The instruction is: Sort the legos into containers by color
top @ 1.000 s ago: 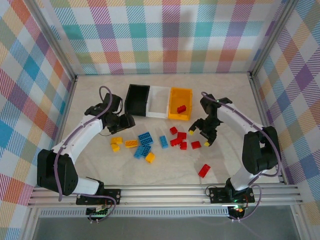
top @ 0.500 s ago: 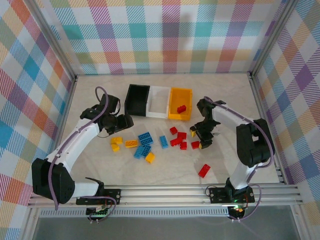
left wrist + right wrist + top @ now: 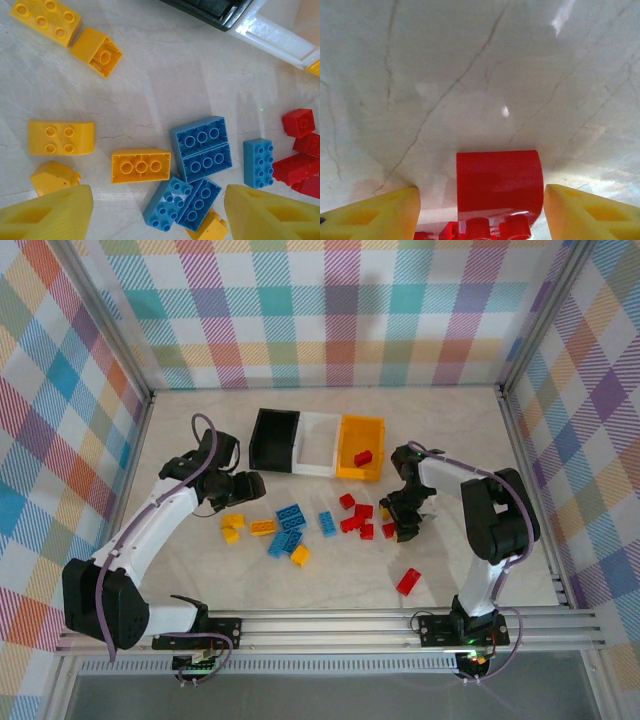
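Observation:
Red, blue and yellow legos lie scattered on the table in front of three containers: a black bin (image 3: 262, 432), a white bin (image 3: 318, 470) and a yellow-orange bin (image 3: 346, 452) holding one red lego (image 3: 362, 457). My left gripper (image 3: 250, 487) hovers open above the pile. In its wrist view the open left gripper (image 3: 157, 217) frames two blue legos (image 3: 167, 205), with a yellow lego (image 3: 141, 165) just beyond. My right gripper (image 3: 397, 524) is low at the table. The right gripper (image 3: 480, 215) stands open astride a red lego (image 3: 500, 187), with a gap on the left side only.
More red legos (image 3: 355, 518) cluster left of the right gripper, and one red lego (image 3: 408, 581) lies alone nearer the front. Yellow legos (image 3: 232, 528) sit at the pile's left, blue ones (image 3: 291, 515) in the middle. Metal frame rails and plaid walls bound the table.
The right gripper has moved down onto the red lego, and its jaws have narrowed. The left gripper has stayed almost in place, its jaws a little wider.

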{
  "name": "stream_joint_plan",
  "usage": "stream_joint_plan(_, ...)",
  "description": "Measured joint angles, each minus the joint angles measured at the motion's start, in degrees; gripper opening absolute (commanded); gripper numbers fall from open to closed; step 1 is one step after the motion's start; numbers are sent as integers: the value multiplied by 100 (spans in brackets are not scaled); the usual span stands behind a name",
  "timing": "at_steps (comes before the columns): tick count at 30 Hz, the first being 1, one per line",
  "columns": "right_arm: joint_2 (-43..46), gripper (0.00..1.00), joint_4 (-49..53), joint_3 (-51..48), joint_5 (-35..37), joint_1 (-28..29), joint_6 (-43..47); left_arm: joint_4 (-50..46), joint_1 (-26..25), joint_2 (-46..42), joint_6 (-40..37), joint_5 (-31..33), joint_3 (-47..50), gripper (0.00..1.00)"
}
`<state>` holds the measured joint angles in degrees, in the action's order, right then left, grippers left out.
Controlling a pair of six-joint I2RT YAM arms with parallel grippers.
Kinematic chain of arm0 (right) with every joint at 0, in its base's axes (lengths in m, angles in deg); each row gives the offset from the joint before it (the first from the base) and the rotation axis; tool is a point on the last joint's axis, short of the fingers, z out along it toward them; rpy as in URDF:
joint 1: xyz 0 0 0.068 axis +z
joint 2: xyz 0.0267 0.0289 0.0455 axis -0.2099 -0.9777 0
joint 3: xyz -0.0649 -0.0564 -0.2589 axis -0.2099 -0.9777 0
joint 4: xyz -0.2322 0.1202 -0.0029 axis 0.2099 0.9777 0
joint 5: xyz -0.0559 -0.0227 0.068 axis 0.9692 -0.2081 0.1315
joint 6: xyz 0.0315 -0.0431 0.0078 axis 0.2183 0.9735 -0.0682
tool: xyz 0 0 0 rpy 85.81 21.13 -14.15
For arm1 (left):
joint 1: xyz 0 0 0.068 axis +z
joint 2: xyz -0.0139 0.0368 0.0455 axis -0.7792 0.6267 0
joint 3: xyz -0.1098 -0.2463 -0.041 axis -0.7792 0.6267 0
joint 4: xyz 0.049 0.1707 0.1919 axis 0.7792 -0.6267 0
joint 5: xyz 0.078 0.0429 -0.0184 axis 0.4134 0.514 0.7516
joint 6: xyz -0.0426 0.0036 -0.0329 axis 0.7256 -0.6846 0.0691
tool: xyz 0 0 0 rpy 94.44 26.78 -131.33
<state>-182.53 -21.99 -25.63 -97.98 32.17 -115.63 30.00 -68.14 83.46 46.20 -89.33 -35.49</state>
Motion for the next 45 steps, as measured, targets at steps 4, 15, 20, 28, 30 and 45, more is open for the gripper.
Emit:
stream_joint_plan(4, 26, 55, -149, -52, -9, 2, -96, -2, 59, 22, -68, -13, 0, 70)
stream_joint_plan(15, 105, 37, 146, 87, 348, 20, 186, 22, 114, 118, -127, -24, 0, 71)
stream_joint_plan(20, 238, 37, 623, 658, 623, 20, 535, 48, 125, 118, -125, -83, 9, 71)
stream_joint_plan(28, 188, 36, 1003, 2656, 846, 20, 1585, 74, 136, 116, -98, -122, 155, 71)
stream_joint_plan(30, -101, 36, 999, 3292, 804, 20, 1891, 76, 136, 116, -79, -127, 170, 71)
stream_joint_plan(45, -3259, 43, 1368, 6207, 133, 17, 3401, -114, 136, -328, 63, -105, 278, 71)
